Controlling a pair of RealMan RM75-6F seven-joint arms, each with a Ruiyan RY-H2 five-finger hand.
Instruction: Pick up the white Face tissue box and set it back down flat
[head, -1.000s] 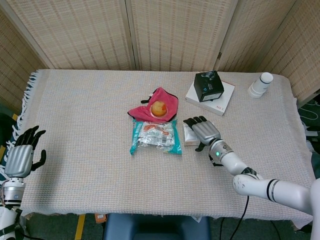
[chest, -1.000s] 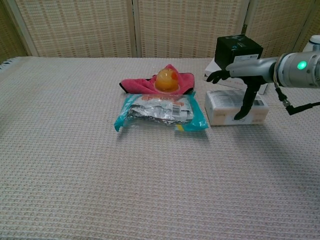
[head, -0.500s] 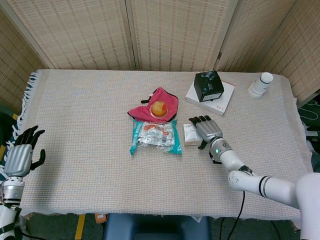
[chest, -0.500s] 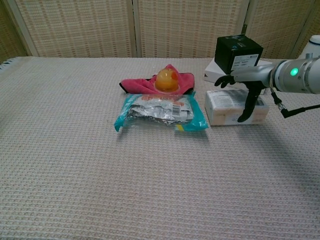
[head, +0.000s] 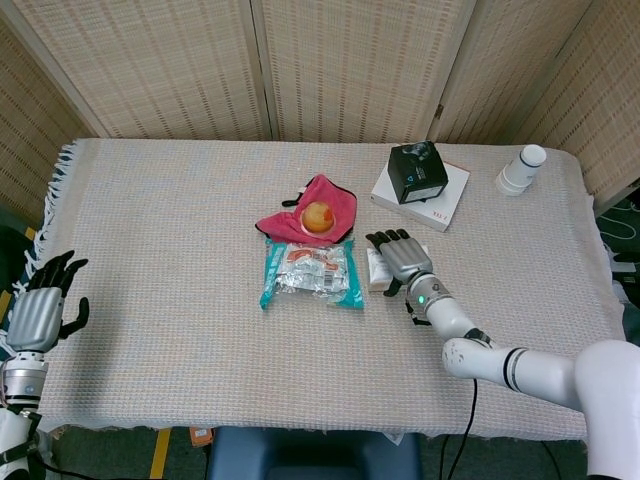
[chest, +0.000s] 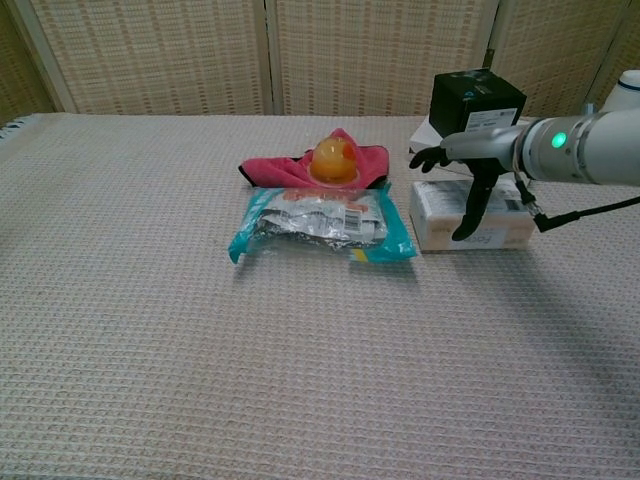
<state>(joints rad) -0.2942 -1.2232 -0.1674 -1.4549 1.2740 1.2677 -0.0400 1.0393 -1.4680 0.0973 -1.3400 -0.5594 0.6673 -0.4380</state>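
I have the right hand (head: 399, 259) spread over the tissue box (chest: 470, 215), fingers apart above its top and the thumb hanging down across its near face; whether anything actually touches the box I can't tell. The box lies flat on the table (head: 160, 230), right of centre, just right of the teal packet (head: 309, 273). Behind the packet I see a red cloth (head: 318, 205) with an orange ball (chest: 333, 159) on it. Far right, a black box (head: 418, 171) sits on a white book (head: 440, 202), with a white bottle (head: 522, 169) beyond. My left hand (head: 42, 308) hangs open off the table's near left edge, holding nothing.
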